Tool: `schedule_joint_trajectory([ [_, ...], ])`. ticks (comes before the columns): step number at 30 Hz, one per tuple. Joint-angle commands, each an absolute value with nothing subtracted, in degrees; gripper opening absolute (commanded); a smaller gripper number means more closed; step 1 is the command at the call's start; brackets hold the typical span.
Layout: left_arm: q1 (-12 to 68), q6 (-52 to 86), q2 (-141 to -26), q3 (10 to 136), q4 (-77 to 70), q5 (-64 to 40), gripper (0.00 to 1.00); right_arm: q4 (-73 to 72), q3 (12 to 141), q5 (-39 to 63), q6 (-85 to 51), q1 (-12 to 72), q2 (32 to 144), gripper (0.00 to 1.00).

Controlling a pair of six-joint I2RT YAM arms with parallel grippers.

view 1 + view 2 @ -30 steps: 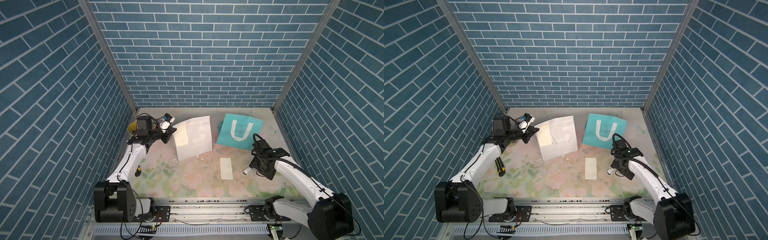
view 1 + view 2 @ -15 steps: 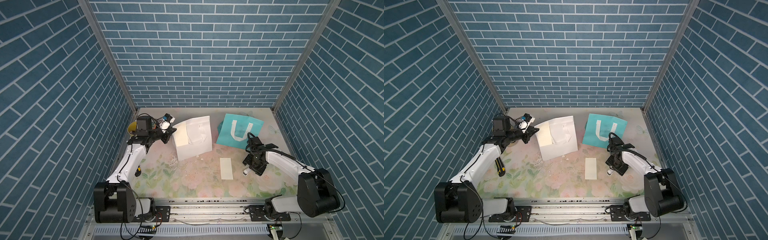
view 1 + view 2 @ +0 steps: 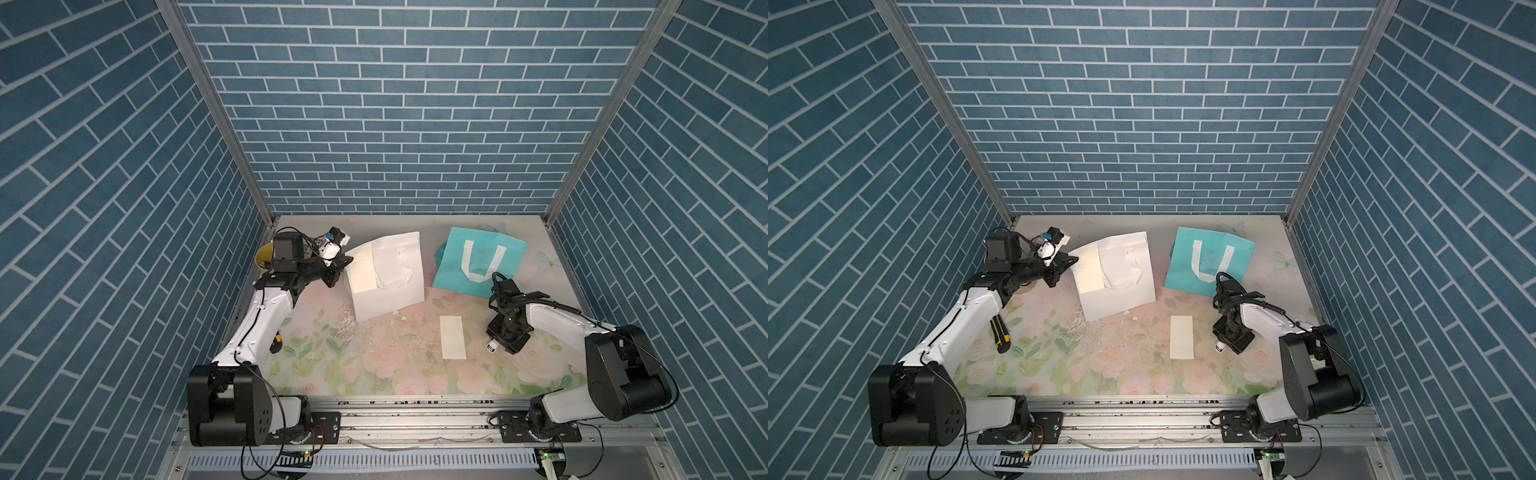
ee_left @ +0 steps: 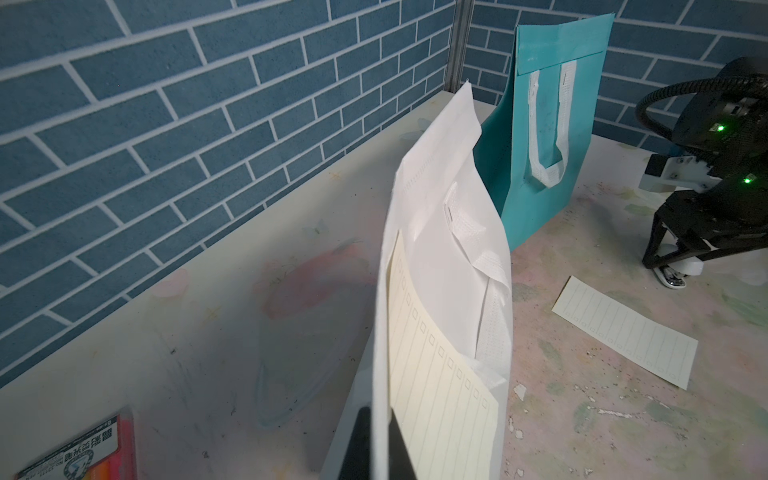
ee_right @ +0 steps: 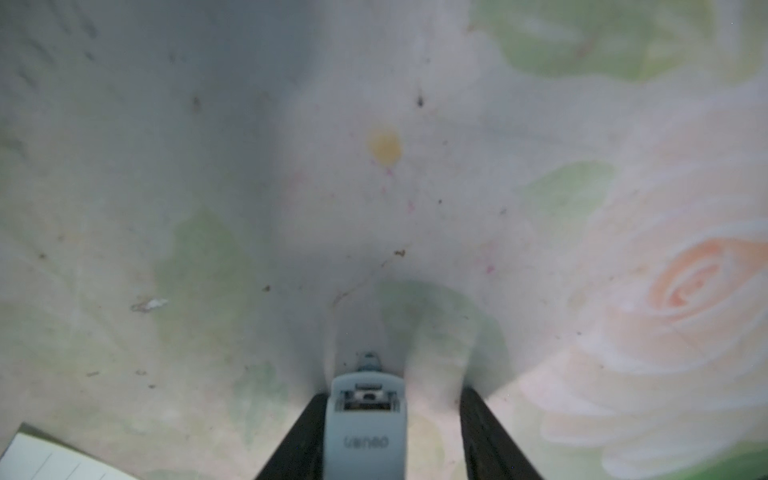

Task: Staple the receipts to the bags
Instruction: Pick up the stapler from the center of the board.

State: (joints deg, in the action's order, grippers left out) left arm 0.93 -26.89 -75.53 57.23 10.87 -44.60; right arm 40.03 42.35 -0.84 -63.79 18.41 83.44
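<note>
My left gripper (image 3: 345,262) (image 4: 380,449) is shut on the edge of the white bag (image 3: 390,282) (image 4: 440,232), pinching a cream receipt (image 3: 363,268) (image 4: 436,374) against it. That side of the bag is raised. The teal bag (image 3: 478,257) (image 4: 544,124) stands upright at the back right. A second receipt (image 3: 452,343) (image 4: 623,332) lies loose on the mat. Right of it, my right gripper (image 3: 500,345) (image 5: 390,436) points down over a small white stapler (image 3: 492,346) (image 5: 365,428). The jaws are open: one finger touches the stapler and a gap remains at the other.
A yellow bowl (image 3: 262,255) sits behind my left arm. A marker pack (image 4: 79,453) lies near the back wall. A yellow-and-black knife (image 3: 1000,334) lies under the left arm. Paper scraps (image 3: 349,324) litter the floral mat. Brick walls close three sides.
My right arm has swung inward and lowered over the stapler, and its jaws have narrowed around it. The left gripper still holds the white bag and receipt.
</note>
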Motion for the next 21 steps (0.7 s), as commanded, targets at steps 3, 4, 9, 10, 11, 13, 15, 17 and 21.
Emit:
schedule_joint_trajectory([
  [3, 1.04, -27.7, -74.03, 56.82, 10.33, -44.56, 0.0, 38.5, 40.74, -3.32, -64.34, 18.2, 85.52, 0.37],
  [4, 0.97, -27.65, -74.02, 56.86, 10.37, -44.56, 0.0, 38.93, 40.85, -3.83, -63.59, 18.24, 85.21, 0.34],
  [9, 0.98, -27.28, -74.09, 56.95, 10.11, -44.08, 0.0, 39.37, 42.59, -6.66, -56.71, 19.97, 82.98, 0.04],
  [10, 1.05, -27.08, -74.0, 56.96, 9.85, -43.8, 0.0, 39.25, 43.84, -7.94, -54.84, 21.29, 82.12, 0.0],
  [11, 1.05, -26.72, -73.87, 56.96, 9.52, -43.5, 0.0, 38.97, 45.14, -9.53, -52.53, 22.99, 81.33, 0.0],
  [13, 1.22, -25.75, -73.69, 56.9, 8.5, -42.44, 0.0, 37.94, 49.17, -14.59, -46.76, 27.88, 79.85, 0.0],
  [15, 1.32, -25.18, -73.62, 56.78, 7.81, -41.09, 0.0, 34.99, 52.66, -17.16, -41.18, 31.79, 79.22, 0.0],
  [17, 1.54, -24.54, -73.42, 56.69, 7.01, -39.51, 0.0, 30.28, 55.07, -17.08, -36.63, 34.08, 78.94, 0.0],
  [21, 1.85, -24.44, -72.32, 56.02, 5.75, -38.12, 0.0, 14.7, 57.82, -14.29, -28.43, 37.56, 78.53, 0.0],
])
